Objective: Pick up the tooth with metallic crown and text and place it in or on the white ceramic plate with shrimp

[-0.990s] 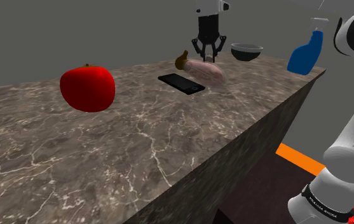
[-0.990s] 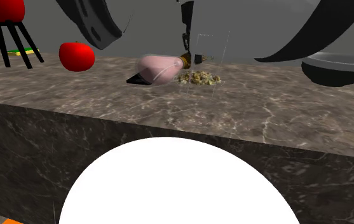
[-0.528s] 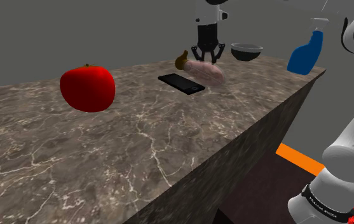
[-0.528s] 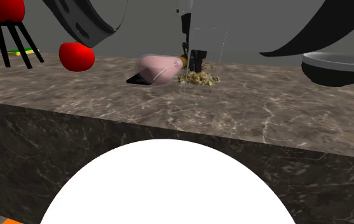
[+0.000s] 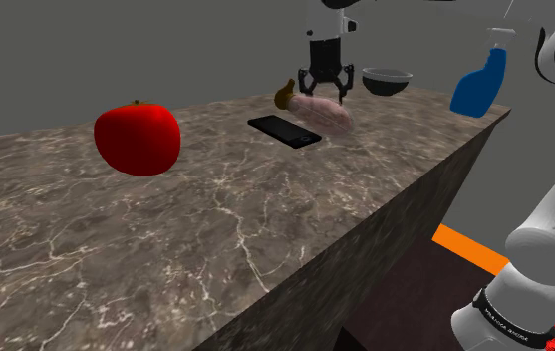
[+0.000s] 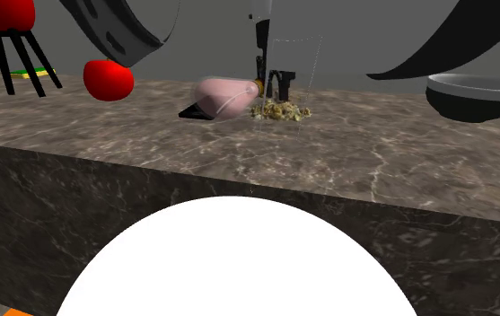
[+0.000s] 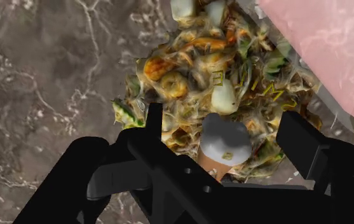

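The tooth with its grey top sits at the edge of the shrimp heap on the stone table. The gripper is down around it, with its fingers apart and not touching it. A pink thing lies just beside the heap.

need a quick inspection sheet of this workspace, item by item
surface: dark veined marble counter.
job's things: grey-crowned tooth sits over the shrimp dish, between the fingers and touching neither.
clutter: red fruit, black phone, pink lump, dark bowl, blue spray bottle.
grippers: black gripper open, low over the shrimp dish.
cables: nothing seen.
surroundings: grey wall, orange floor stripe, black stool legs.
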